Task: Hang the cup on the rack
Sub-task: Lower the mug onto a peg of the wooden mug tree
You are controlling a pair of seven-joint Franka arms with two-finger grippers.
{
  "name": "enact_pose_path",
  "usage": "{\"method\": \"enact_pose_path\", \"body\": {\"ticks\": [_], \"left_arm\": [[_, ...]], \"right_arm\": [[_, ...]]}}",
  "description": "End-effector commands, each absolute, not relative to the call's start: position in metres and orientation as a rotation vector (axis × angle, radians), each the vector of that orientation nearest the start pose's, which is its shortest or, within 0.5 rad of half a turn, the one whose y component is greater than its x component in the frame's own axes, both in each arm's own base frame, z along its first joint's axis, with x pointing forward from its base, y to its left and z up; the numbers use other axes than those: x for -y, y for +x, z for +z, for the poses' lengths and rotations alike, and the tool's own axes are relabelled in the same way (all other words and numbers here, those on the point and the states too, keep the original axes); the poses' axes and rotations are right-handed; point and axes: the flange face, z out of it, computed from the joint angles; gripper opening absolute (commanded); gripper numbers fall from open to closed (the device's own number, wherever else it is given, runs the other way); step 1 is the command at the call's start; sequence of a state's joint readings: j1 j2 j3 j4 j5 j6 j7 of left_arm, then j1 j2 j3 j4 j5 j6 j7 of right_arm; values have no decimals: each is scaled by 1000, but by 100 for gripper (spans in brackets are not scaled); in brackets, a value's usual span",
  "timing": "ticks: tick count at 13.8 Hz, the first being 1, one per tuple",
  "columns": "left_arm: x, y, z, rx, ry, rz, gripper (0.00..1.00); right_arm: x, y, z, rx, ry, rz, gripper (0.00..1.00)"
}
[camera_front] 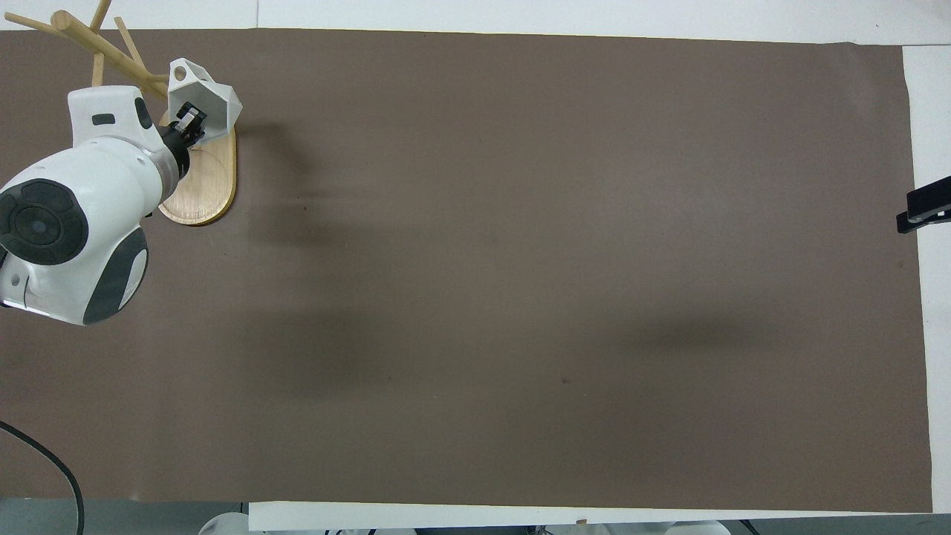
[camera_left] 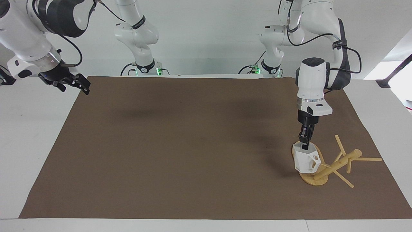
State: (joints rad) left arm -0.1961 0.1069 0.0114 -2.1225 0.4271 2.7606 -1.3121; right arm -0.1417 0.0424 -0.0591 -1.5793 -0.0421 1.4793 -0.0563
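Observation:
The white faceted cup (camera_left: 306, 161) (camera_front: 212, 104) hangs over the oval base of the bamboo rack (camera_left: 313, 180) (camera_front: 204, 186), rim up. Its handle with the round hole points toward the rack's post, close to a thin peg. My left gripper (camera_left: 304, 145) (camera_front: 190, 123) points down at a slant and is shut on the cup's rim wall. Whether the cup's bottom touches the base I cannot tell. The post slants off toward the left arm's end of the table, with several pegs sticking out. My right gripper (camera_left: 82, 85) (camera_front: 920, 212) waits open and holds nothing, over the mat's edge at the right arm's end.
A brown mat (camera_left: 193, 145) (camera_front: 520, 260) covers most of the white table (camera_left: 38, 122). The rack stands close to the mat's corner at the left arm's end, farthest from the robots. The left arm's big wrist housing (camera_front: 74, 223) hides part of the rack's base from above.

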Motion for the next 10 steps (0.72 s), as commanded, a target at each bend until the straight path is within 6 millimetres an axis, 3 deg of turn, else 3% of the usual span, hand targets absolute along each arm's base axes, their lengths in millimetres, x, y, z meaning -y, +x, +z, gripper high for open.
{"method": "enact_pose_path", "body": {"ticks": [1,5,8,9,10], "left_arm": [[118,593,415,1167,-2945,-950,0],[110,595,412,1191,-2938,-953,1],[110,595,412,1196,-2938,-953,49],[110,596,413,1198,-2937,-953,57],[110,596,414,1206,-2937,-956,57]], "right_arm": [[114,538,597,-250,-3155,221,100],[114,538,597,-250,-3155,221,100],[115,537,597,-252,-3154,221,100],[115,537,597,-252,-3154,221,100],[115,537,597,-252,-3154,221,100]]}}
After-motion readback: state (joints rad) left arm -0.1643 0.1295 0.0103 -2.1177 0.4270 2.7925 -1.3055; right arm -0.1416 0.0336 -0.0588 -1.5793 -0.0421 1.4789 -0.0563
